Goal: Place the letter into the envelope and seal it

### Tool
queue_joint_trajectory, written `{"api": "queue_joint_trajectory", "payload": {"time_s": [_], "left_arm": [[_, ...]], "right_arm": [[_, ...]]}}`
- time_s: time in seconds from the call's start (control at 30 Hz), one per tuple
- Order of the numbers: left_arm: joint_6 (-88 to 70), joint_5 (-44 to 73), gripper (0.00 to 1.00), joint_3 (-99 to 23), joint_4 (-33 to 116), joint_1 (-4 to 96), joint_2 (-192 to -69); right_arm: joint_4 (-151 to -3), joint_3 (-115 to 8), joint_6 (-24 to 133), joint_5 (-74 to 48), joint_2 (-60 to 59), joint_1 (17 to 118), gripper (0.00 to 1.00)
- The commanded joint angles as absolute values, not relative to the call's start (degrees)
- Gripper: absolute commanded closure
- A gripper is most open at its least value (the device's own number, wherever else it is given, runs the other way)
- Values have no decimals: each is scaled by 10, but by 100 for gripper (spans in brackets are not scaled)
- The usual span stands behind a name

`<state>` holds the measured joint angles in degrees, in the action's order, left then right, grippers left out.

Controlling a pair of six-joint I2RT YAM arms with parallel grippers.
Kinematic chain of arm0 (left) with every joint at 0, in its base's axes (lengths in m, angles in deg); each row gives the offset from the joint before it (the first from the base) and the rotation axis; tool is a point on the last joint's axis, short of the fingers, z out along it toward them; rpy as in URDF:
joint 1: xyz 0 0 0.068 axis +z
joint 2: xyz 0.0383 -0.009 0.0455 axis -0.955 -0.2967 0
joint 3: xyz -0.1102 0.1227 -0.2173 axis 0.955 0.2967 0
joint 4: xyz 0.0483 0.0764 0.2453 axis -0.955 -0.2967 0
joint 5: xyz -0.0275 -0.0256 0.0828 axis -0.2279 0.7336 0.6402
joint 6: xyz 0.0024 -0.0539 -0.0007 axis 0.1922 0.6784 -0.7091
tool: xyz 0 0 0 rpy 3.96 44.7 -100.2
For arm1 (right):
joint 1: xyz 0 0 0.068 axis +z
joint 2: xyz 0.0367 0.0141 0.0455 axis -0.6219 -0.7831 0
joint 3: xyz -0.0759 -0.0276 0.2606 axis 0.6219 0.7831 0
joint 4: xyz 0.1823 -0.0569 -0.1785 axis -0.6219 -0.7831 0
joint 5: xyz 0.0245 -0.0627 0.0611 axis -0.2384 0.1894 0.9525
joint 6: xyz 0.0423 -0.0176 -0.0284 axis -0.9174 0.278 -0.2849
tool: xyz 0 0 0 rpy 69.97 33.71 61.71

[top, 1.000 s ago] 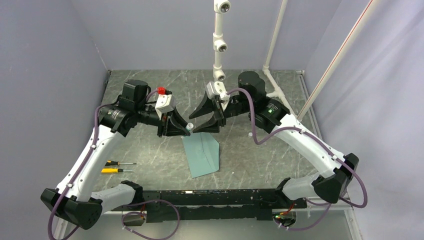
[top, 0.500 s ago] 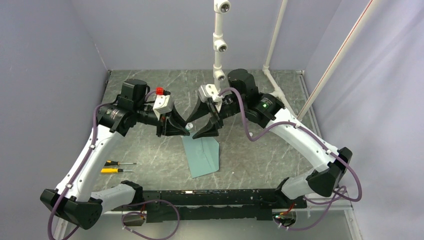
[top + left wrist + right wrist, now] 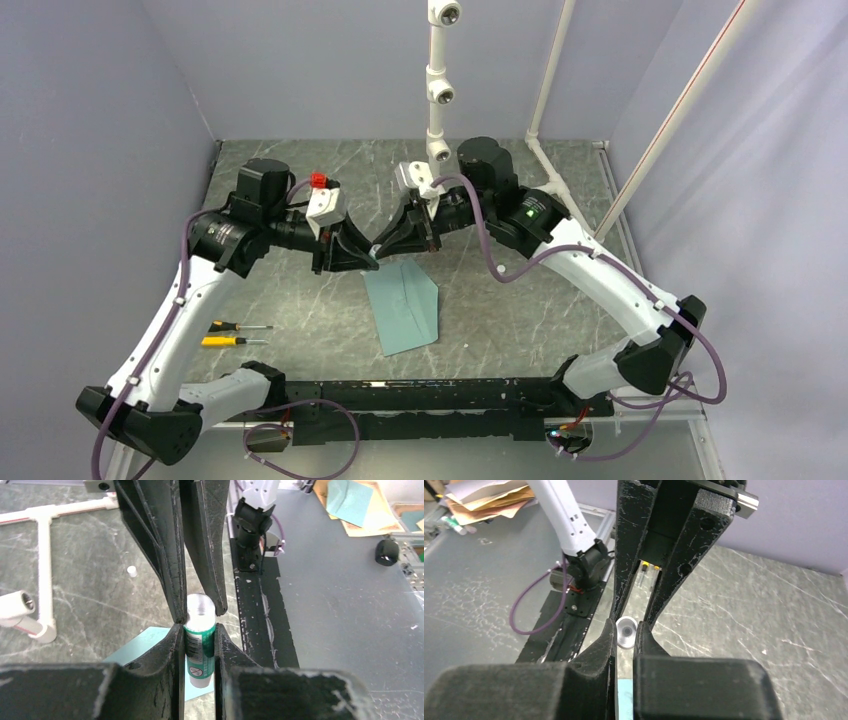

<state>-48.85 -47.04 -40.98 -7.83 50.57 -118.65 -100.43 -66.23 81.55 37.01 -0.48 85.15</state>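
Observation:
The teal envelope (image 3: 405, 308) lies flat on the marble table, pointed end toward the right; it also shows under the jaws as the envelope (image 3: 135, 647) and the envelope (image 3: 624, 700). No letter shows in any view. Above the envelope's far edge my left gripper (image 3: 370, 259) is shut on a green-and-white glue stick (image 3: 200, 647). My right gripper (image 3: 626, 629) meets it head-on, shut on the stick's clear cap (image 3: 626, 633). From the left wrist, the right gripper (image 3: 200, 614) pinches the stick's clear top end.
Two screwdrivers (image 3: 238, 334) lie at the left near my left arm. A white pipe stand (image 3: 437, 90) rises at the back, with more pipe (image 3: 545, 150) along the right rear. A small white bit (image 3: 132, 571) lies on the table. The black base rail (image 3: 450, 395) runs along the near edge.
My right gripper moved left to the glue stick with open jaws, then shut on its cap. The left gripper kept its hold and barely moved.

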Motion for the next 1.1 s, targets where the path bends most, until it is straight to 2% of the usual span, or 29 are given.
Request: {"api": "queue_joint_trajectory", "payload": {"time_s": [0.0, 0.23, 0.37, 0.5, 0.6, 0.63, 0.73, 0.77, 0.8, 0.9, 0.97, 1.07], "left_arm": [[-433, -399, 98, -413, 25, 506, -1172], [-436, -240, 98, -378, 60, 506, -1142], [-448, -149, 98, -343, 96, 506, -1116], [-482, -121, 97, -324, 108, 506, -1113], [-502, -121, 98, -316, 104, 506, -1114], [-505, -123, 98, -314, 101, 506, -1114], [-515, -157, 98, -325, 69, 506, -1120], [-518, -176, 98, -332, 54, 506, -1124], [-520, -196, 98, -339, 38, 506, -1128], [-537, -276, 97, -365, -22, 506, -1144], [-555, -318, 98, -384, -63, 507, -1156], [-579, -369, 97, -410, -112, 506, -1172]], "right_arm": [[-961, -640, 777, 301, 10, 884, 100], [-847, -603, 560, 36, 29, 887, 100], [-889, -632, 367, -184, 22, 887, 100], [-932, -649, 212, -265, 19, 887, 100], [-938, -671, 162, -248, 12, 887, 100], [-926, -672, 175, -222, 14, 887, 90], [-858, -632, 250, -166, 47, 885, 43], [-811, -602, 291, -146, 64, 884, 33], [-778, -571, 340, -114, 88, 883, 27], [-697, -474, 514, 13, 147, 880, 22], [-724, -457, 625, 97, 164, 879, 22], [-837, -493, 758, 192, 155, 879, 26]]}}
